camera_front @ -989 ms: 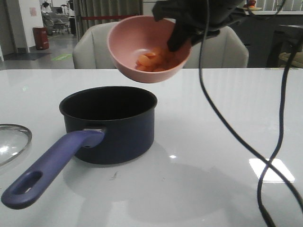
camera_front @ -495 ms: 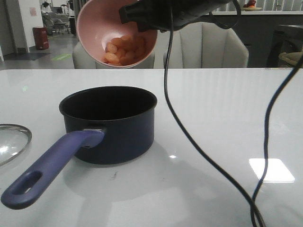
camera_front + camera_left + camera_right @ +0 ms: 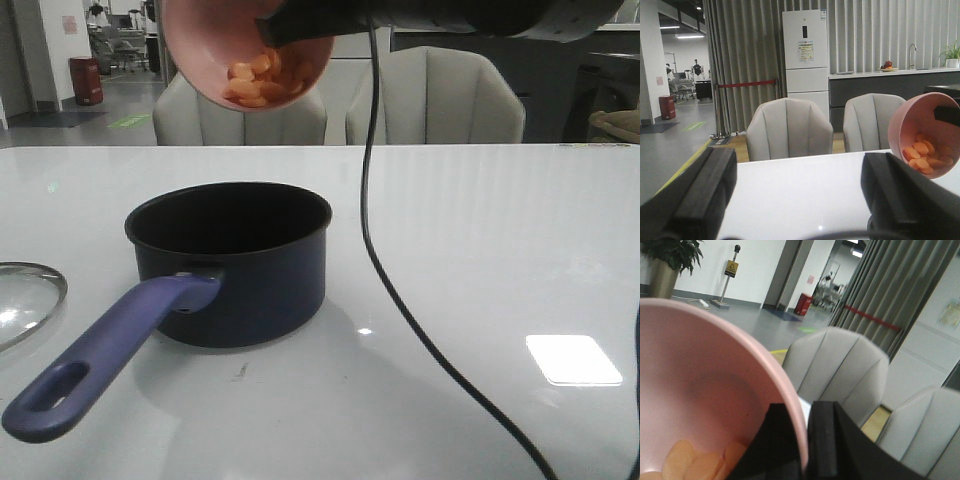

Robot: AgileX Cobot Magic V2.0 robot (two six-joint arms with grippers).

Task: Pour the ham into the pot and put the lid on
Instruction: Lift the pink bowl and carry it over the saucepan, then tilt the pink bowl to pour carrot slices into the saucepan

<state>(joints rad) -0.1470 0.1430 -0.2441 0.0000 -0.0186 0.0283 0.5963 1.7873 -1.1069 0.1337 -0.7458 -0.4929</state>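
**Tilted bowl of ham held above the pot**

The right pincer (image 3: 807,440) was clenched on the rim of a pink bowl (image 3: 215,55), one black finger inside the wall and one outside, as the right wrist view showed. In the front view the bowl hung high over the white desk (image 3: 470,260), above the pot (image 3: 235,262) and towards its far side, tipped steeply so that its mouth faced back towards the robot and partly downward. The ham (image 3: 262,78), a heap of small orange-yellow slices, lay against the lower inner wall of the bowl near its rim; none could be seen inside the pot, whose black interior was only partly visible. The pot stood upright on the desk with its long purple-blue handle (image 3: 105,360) pointing towards the robot's near left. The glass lid (image 3: 25,300) lay flat on the desk at the left edge of the front view, apart from the pot. The left pincer (image 3: 800,200) was released, its two dark fingers spread wide with nothing between them, low over the desk. A black cable (image 3: 400,300) trailed from the right arm across the desk.
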